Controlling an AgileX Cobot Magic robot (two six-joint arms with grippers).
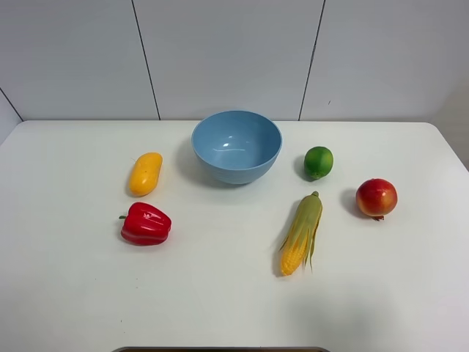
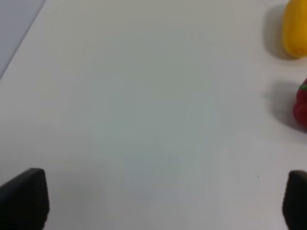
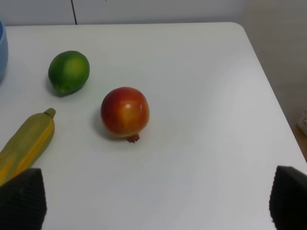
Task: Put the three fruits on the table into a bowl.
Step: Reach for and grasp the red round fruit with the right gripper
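Observation:
The empty light-blue bowl (image 1: 237, 145) stands at the back middle of the white table (image 1: 220, 308). The yellow-orange mango (image 1: 145, 173) lies to its left; its edge shows in the left wrist view (image 2: 294, 28). The green lime (image 1: 318, 162) sits to the bowl's right and the red-and-yellow apple-like fruit (image 1: 376, 198) further right; both show in the right wrist view, the lime (image 3: 69, 72) and the apple-like fruit (image 3: 125, 111). My left gripper (image 2: 159, 201) is open over bare table. My right gripper (image 3: 154, 199) is open, apart from the apple-like fruit. Neither arm shows in the exterior view.
A glossy red bell pepper (image 1: 146, 224) lies in front of the mango; its edge shows in the left wrist view (image 2: 302, 105). A corn cob with green husk (image 1: 301, 233) lies in front of the lime and also shows in the right wrist view (image 3: 24, 146). The table's right edge (image 3: 268, 91) is near the apple-like fruit.

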